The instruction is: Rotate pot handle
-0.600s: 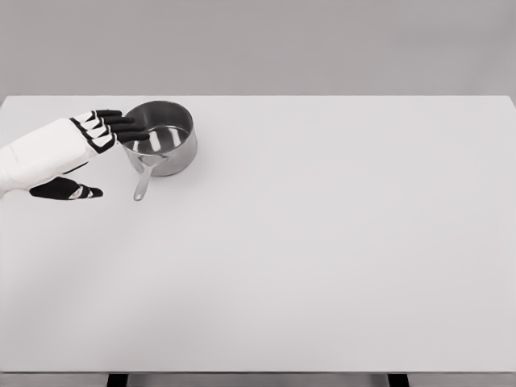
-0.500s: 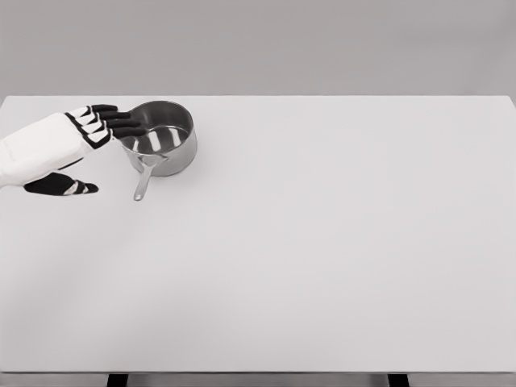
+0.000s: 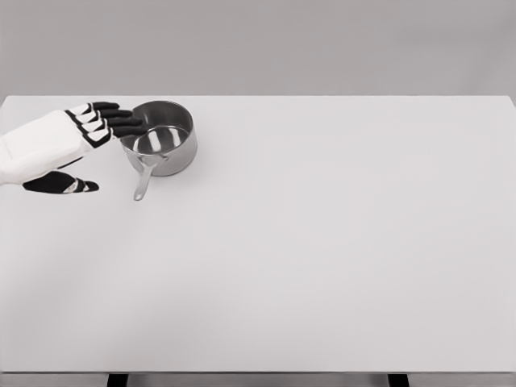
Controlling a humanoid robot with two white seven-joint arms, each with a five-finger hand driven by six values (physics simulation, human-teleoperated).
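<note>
A small steel pot (image 3: 161,139) stands on the white table (image 3: 322,242) at the far left. Its thin handle (image 3: 143,182) points toward me, slightly left. My left hand (image 3: 101,149) comes in from the left edge and hovers just left of the pot. Its black fingertips (image 3: 127,124) are stretched out and reach the pot's left rim, while the thumb (image 3: 64,185) is spread below, left of the handle. The hand is open and grips nothing. The right hand is out of view.
The table's far edge runs just behind the pot. Its left edge is close to my forearm (image 3: 32,149). Two dark table legs (image 3: 117,379) show under the front edge.
My left hand has risen slightly and shifted a little toward the far left rim of the pot. The pot and its handle have not moved.
</note>
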